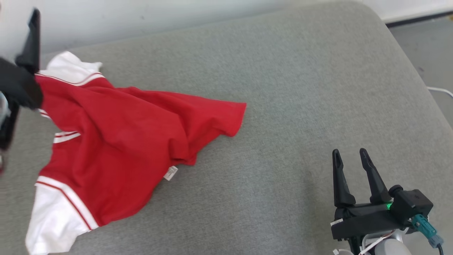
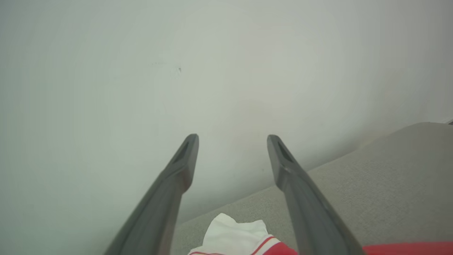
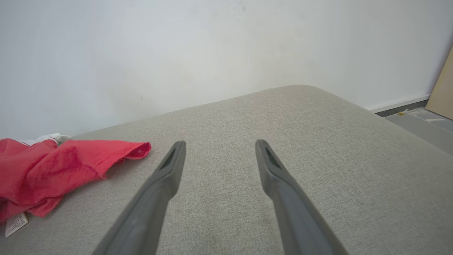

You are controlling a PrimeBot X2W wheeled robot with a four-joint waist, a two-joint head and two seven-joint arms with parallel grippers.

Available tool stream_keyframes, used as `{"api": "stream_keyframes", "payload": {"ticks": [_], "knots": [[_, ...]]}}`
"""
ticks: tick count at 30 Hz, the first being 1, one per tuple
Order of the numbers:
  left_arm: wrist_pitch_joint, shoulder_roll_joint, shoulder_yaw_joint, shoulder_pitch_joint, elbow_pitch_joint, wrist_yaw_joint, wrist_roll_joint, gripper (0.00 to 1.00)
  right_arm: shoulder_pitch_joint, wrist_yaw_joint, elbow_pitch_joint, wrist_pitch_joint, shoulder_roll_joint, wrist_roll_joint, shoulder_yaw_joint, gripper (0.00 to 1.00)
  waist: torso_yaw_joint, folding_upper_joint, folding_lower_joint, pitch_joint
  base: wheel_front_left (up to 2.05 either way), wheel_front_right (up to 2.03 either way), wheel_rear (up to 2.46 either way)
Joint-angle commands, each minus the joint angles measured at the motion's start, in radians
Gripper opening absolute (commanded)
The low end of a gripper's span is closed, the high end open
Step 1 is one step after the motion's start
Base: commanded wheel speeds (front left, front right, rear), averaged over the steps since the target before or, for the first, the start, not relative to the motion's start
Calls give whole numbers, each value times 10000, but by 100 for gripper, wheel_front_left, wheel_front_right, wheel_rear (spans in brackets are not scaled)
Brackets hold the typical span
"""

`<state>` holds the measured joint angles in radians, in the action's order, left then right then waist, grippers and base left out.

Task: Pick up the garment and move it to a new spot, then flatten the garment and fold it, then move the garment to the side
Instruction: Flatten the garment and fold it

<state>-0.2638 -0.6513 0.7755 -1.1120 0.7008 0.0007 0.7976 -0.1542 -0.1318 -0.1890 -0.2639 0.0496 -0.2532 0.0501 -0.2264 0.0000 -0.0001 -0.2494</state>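
Observation:
The garment (image 1: 124,134) is a red shirt with white, red-striped sleeves, lying crumpled on the left part of a grey cushion (image 1: 283,88). A white label (image 1: 171,173) sticks out at its lower hem. At the far left edge a dark finger (image 1: 32,42) of my left gripper stands just above the garment's upper white sleeve. In the left wrist view my left gripper (image 2: 231,138) is open and empty, with that sleeve (image 2: 233,230) below it. My right gripper (image 1: 349,153) is open and empty at the lower right, apart from the garment (image 3: 53,163).
A pale wall (image 3: 212,46) runs behind the cushion's far edge. The cushion's rounded right corner drops to a grey floor (image 1: 424,46), where a white cable (image 1: 440,91) lies. Bare cushion stretches between the garment and my right gripper (image 3: 220,142).

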Motion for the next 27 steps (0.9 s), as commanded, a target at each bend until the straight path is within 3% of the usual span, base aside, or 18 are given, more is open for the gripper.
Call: {"api": "stream_keyframes", "payload": {"ticks": [1,8,14,27], "knots": [[-5,5,-458,633,-390,113,-212,100,185,22,-29,-9,15,64,-33,100,525,0,1,574,0,0,0],[-7,454,-2873,3723,-2750,635,-1329,100,548,22,-88,-9,13,291,-72,100,1177,0,1,1203,0,0,0],[-9,1015,-4391,5766,-4176,772,-2127,100,797,22,-149,-7,13,398,-101,100,1558,0,1,1548,0,0,0],[-9,2819,-6908,9628,-6452,291,-3981,100,1194,22,-202,-7,15,543,-105,100,2275,0,1,2028,0,0,0]]}}
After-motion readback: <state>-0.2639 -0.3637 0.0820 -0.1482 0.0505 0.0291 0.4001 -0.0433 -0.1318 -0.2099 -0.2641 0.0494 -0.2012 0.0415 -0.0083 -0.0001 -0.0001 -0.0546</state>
